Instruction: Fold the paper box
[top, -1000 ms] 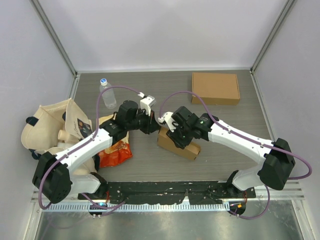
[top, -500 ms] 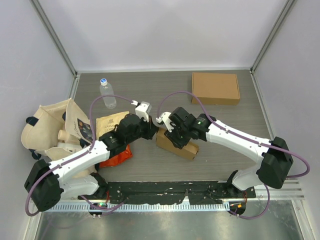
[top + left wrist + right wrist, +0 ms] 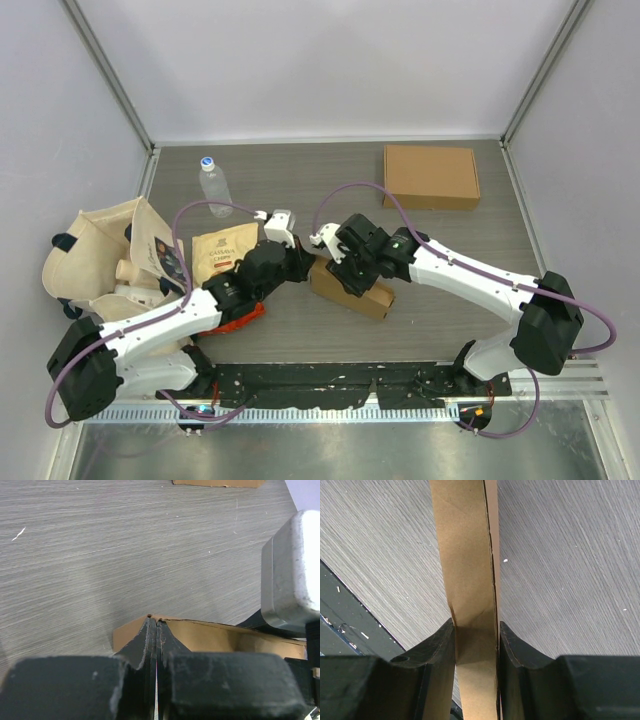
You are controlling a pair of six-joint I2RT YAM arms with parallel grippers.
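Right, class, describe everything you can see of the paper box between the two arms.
The paper box is plain brown cardboard, long and narrow, lying slantwise on the grey table. The right gripper clamps it across its width; the shut left gripper touches its creased left end.

Grey wood-grain tabletop ran under and all round the left gripper and right gripper. Plain pale lilac-white back wall stood well beyond both, with matching side walls flanking them. Silver aluminium corner posts rose at the far corners. Black mounting plate and brushed steel ledge lay behind the grippers at the near edge. Light was soft and even.
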